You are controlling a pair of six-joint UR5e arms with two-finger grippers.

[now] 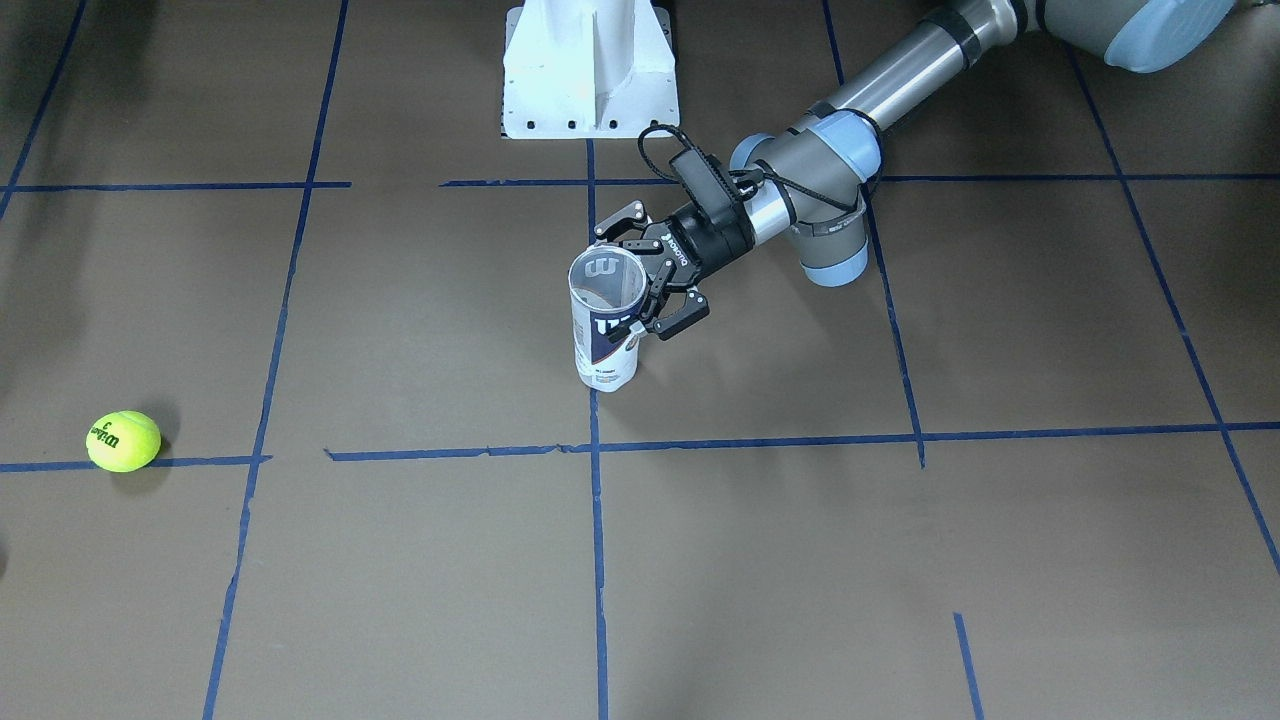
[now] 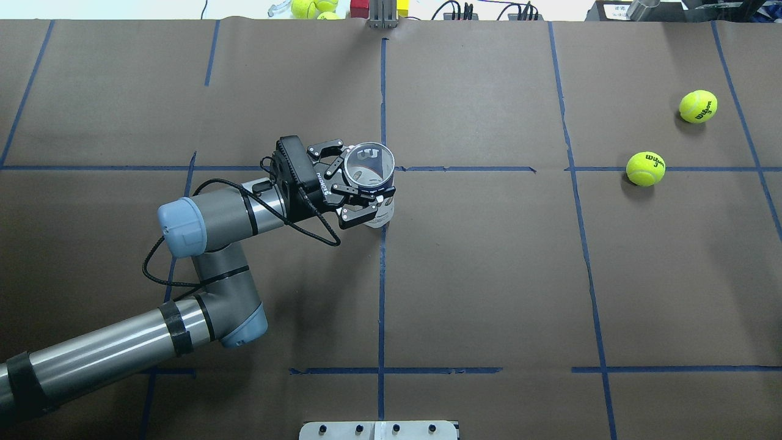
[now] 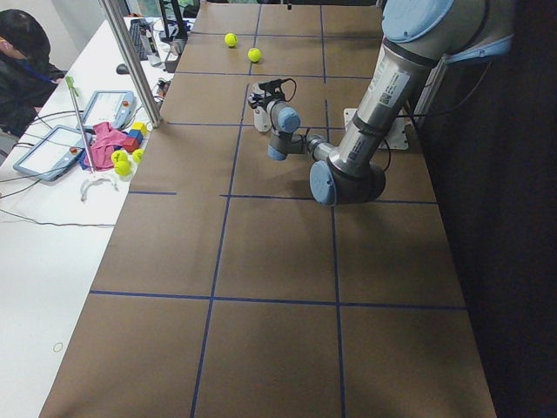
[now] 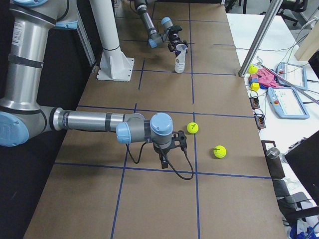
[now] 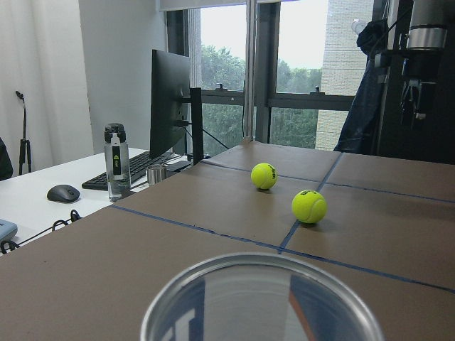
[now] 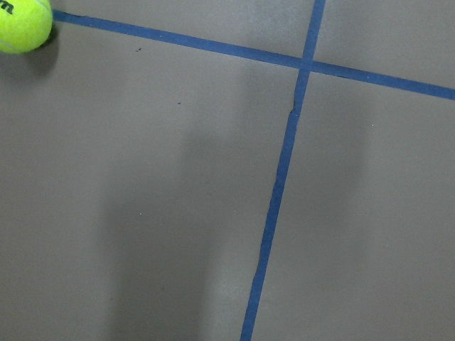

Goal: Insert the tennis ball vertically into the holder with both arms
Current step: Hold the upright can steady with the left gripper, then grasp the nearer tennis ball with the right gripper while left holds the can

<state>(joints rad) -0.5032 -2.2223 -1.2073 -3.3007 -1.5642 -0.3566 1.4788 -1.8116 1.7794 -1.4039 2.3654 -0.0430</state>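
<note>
Table (image 2: 489, 275): flat top, covered edge to edge in dull brown paper. Blue tape lines (image 2: 381, 293) mark a grid of large squares, and several runs are broken by gaps.

Bearings are taken from table centre, overhead view.

- Holder (image 1: 603, 340): upright, open mouth up, almost dead centre, a shade toward 9 o'clock, on the middle lengthwise line.
- Tennis ball (image 2: 646, 168): between 2 and 3 o'clock, well out, resting on a cross line, "Wilson" showing.
- Second ball (image 2: 697, 106): at 2 o'clock, farther out, near the first but apart.
- White pedestal base (image 2: 379, 429): at 6 o'clock, at the table edge.
</note>
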